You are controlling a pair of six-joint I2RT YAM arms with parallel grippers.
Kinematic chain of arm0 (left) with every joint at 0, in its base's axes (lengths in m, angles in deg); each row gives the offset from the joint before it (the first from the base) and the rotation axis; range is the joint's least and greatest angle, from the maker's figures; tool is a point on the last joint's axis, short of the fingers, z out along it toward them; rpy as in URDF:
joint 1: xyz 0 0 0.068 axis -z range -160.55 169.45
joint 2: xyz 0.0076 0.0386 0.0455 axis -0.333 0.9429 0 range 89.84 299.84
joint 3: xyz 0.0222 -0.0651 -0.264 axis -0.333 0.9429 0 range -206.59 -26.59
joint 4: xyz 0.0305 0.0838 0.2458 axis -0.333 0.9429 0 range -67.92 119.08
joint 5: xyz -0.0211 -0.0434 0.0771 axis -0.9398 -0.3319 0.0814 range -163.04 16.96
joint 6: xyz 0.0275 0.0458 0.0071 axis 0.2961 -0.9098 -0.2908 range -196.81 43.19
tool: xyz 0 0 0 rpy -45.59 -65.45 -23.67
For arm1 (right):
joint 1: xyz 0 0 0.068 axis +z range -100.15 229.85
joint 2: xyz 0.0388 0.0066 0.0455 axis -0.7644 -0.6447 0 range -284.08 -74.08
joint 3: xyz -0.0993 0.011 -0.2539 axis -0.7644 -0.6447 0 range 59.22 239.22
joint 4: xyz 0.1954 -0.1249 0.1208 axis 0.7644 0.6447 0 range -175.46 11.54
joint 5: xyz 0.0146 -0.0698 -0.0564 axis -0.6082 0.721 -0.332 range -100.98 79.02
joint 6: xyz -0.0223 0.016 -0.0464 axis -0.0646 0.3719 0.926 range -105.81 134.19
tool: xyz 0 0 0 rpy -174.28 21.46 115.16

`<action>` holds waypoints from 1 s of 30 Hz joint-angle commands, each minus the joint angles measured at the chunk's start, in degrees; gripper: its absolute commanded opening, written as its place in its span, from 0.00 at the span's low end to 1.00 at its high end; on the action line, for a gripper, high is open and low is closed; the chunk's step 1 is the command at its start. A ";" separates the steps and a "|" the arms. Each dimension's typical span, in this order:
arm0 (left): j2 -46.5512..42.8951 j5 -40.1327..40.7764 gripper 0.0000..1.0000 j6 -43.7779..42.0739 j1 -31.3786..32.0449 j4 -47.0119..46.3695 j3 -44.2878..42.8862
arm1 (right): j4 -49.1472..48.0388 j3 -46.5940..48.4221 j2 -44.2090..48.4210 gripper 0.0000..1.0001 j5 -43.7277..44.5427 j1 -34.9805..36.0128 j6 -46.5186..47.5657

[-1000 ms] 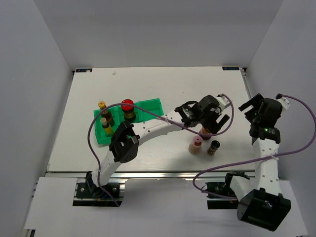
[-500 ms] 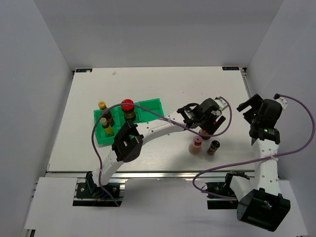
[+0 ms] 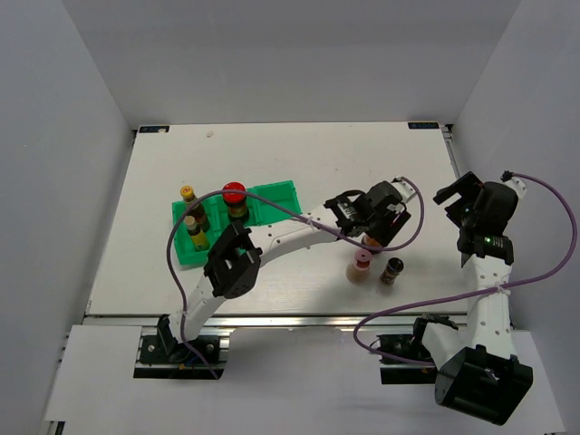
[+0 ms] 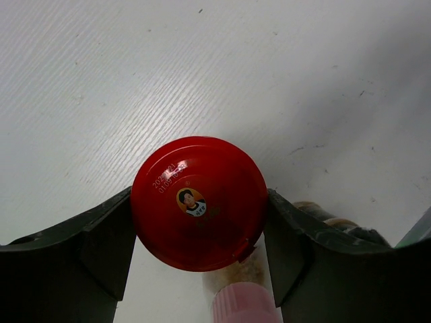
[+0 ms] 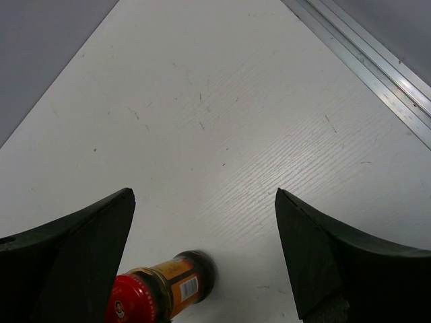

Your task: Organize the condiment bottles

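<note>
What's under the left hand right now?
A red-capped bottle stands upright under the left hand, whose fingers are against both sides of its cap. The cap covers its body. A pink-capped bottle shows beside it, partly hidden.

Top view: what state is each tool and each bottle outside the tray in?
Left tool: shut on red-capped bottle, fingers on both sides of its cap.
Red-capped bottle: upright, gripped.
Pink-capped bottle: standing on table, free.
Black-capped bottle: standing on table, free.
Right tool: open, empty.
</note>
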 commanded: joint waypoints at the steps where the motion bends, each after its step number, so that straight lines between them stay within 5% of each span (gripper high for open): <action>1: -9.95 5.67 0.37 -1.08 -0.03 -1.07 1.33 | -2.43 -0.51 0.85 0.89 -1.29 -0.27 1.23; 16: -34.64 19.57 0.33 4.19 -6.09 -3.98 18.74 | -3.57 -0.87 0.15 0.89 -4.81 -0.36 1.41; 30: -48.70 29.33 0.33 20.89 -18.74 11.23 28.32 | -4.27 -1.13 -1.17 0.89 -6.56 -0.27 1.32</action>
